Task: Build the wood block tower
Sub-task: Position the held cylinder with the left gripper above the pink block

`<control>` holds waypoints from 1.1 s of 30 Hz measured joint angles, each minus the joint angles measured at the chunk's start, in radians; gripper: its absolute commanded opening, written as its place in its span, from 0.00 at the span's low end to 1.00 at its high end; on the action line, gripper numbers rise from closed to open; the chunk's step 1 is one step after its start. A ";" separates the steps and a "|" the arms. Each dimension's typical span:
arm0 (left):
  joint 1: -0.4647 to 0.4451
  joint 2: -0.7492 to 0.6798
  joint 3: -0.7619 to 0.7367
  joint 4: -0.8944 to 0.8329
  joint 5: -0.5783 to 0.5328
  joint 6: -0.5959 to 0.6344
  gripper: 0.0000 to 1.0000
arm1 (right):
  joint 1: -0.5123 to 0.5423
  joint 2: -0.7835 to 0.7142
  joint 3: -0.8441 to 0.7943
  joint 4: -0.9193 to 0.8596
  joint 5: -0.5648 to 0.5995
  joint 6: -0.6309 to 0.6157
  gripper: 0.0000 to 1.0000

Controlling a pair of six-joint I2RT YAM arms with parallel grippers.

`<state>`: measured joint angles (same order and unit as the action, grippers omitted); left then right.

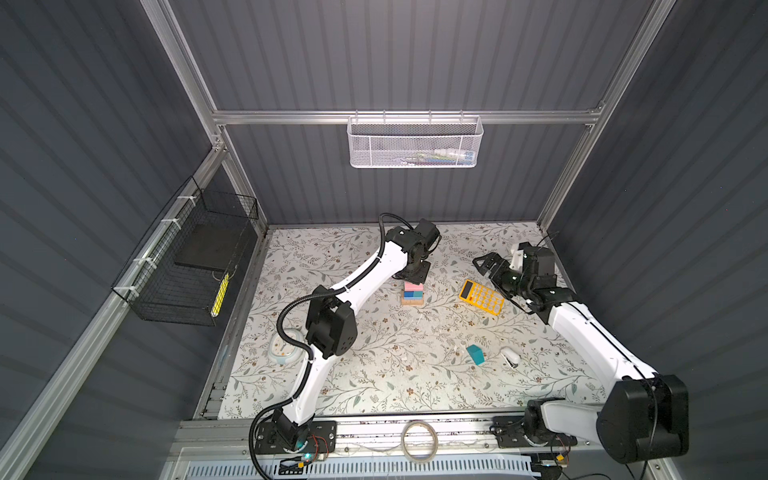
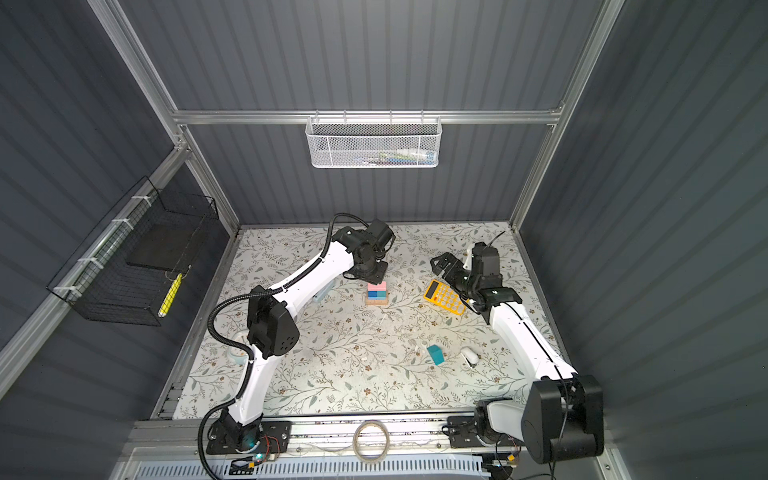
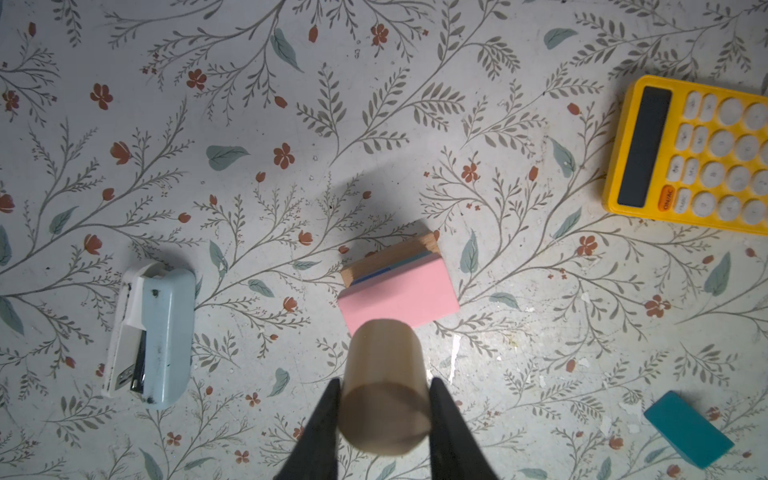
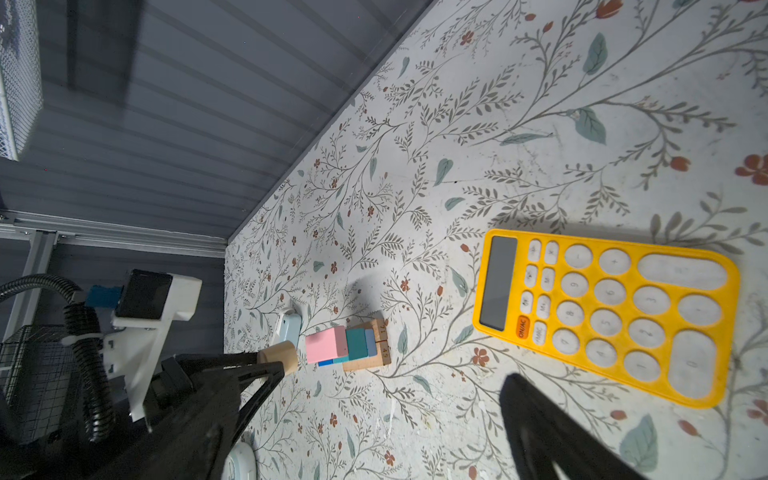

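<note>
The left tool (image 3: 384,386) gripped a tan cylinder (image 3: 382,357), the pink-topped block tower (image 3: 399,297) just below it; the right tool (image 1: 482,262) stood wide open, empty.

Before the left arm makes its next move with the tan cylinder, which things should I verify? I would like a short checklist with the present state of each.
1. Grip: left gripper is shut on the tan cylinder: ok.
2. Landing place: the pink block on top of the tower is bare: ok.
3. Cylinder centred over the pink block: cannot tell.
4. Tower stands upright: ok.
5. Right gripper is open, by the calculator, apart from the tower: ok.
6. All blocks stacked: not ok, the teal block lies apart on the table.
</note>
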<state>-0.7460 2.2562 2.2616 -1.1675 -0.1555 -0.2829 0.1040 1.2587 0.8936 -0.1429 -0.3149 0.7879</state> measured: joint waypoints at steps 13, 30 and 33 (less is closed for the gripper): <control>-0.001 0.015 0.015 0.000 0.027 0.015 0.23 | 0.000 0.010 0.000 0.001 0.000 0.000 0.99; 0.000 0.063 0.029 0.000 0.029 0.018 0.25 | -0.001 0.023 0.000 0.009 -0.031 0.001 0.99; 0.000 0.063 0.032 0.000 0.027 0.018 0.26 | -0.001 0.024 0.000 0.010 -0.037 0.000 0.99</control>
<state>-0.7464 2.3196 2.2936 -1.1675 -0.1287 -0.2653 0.1032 1.2831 0.8936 -0.1329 -0.3515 0.7883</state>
